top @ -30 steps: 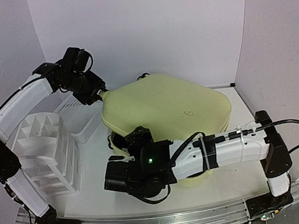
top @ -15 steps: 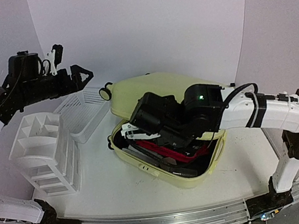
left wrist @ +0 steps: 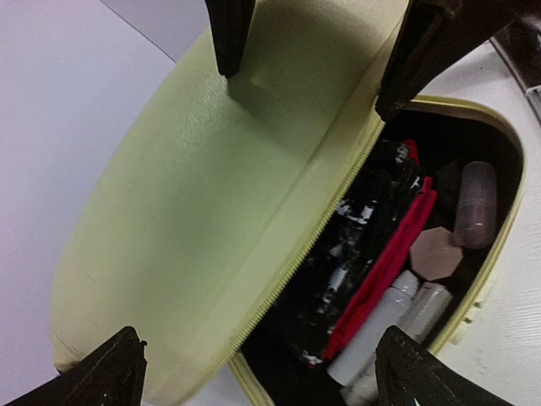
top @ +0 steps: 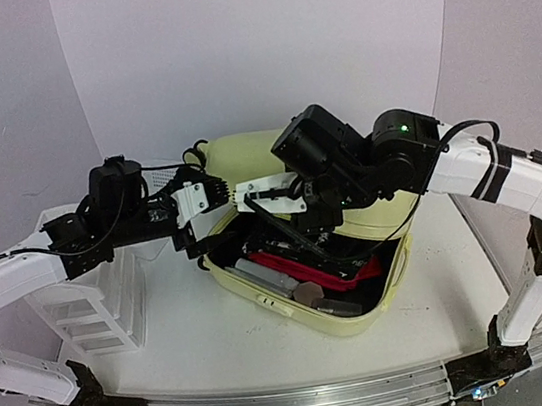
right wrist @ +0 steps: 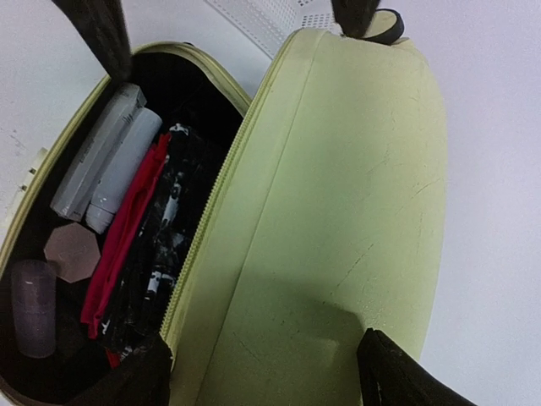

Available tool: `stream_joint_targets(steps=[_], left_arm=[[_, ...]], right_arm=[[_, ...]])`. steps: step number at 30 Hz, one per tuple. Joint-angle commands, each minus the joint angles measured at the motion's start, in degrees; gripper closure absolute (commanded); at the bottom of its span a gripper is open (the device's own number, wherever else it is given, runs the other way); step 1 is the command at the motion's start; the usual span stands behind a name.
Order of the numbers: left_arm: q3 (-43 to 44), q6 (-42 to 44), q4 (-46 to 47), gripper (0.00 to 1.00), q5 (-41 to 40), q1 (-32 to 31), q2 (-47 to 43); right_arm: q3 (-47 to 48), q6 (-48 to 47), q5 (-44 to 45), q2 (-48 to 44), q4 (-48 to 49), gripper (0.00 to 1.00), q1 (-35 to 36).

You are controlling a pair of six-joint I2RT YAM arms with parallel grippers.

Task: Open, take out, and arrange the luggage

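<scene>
Contents lie exposed in the luggage [top: 353, 321], mid-tabletop: white tubes [top: 266, 276], red cloth [top: 360, 273], a dark patterned pouch [left wrist: 355, 245]. Above them the left gripper [left wrist: 308, 85] stands spread wide and empty, the right gripper partly closed. They straddle the raised lid [top: 245, 158] at its rim, seemingly to prop it toward the far edge.

Plain white walls [top: 259, 43] enclose a white table [top: 180, 312].
</scene>
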Motion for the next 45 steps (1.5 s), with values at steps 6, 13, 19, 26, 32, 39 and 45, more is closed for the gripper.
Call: stream_joint_targets(steps=[6,13,19,26,32,39,45], left_arm=[[0.8,19.5,27.2,0.07,-3.0,-0.2,9.9],[3.1,15.6,28.0,0.09,-4.9,-0.3,14.2],[2.9,-23.1,19.2,0.02,-12.8,4.1,4.9],[16.3,-59.6,-12.7,0.05,5.5,17.8,11.8],[29.7,-56.4,-20.7,0.01,25.2,24.1,25.8],[39.1,-44.2,-27.2,0.01,40.6,26.4,38.3],[33.9,-41.2,-28.4,0.01,49.3,26.3,39.3]], right_arm=[[0.2,4.8,2.3,-1.9,-2.2,0.23,-7.2],[1.2,6.8,1.8,-1.5,-2.2,0.25,-10.5],[-1.4,11.5,-0.9,-3.6,-3.5,0.23,-11.8],[-6.5,23.5,-10.9,-9.0,-7.1,0.15,-11.8],[-12.8,29.9,-17.6,-13.2,-7.9,0.11,-11.7],[-16.5,33.4,-20.1,-17.8,-9.2,0.12,-11.8],[-17.6,33.8,-21.3,-20.6,-9.2,0.11,-11.8]])
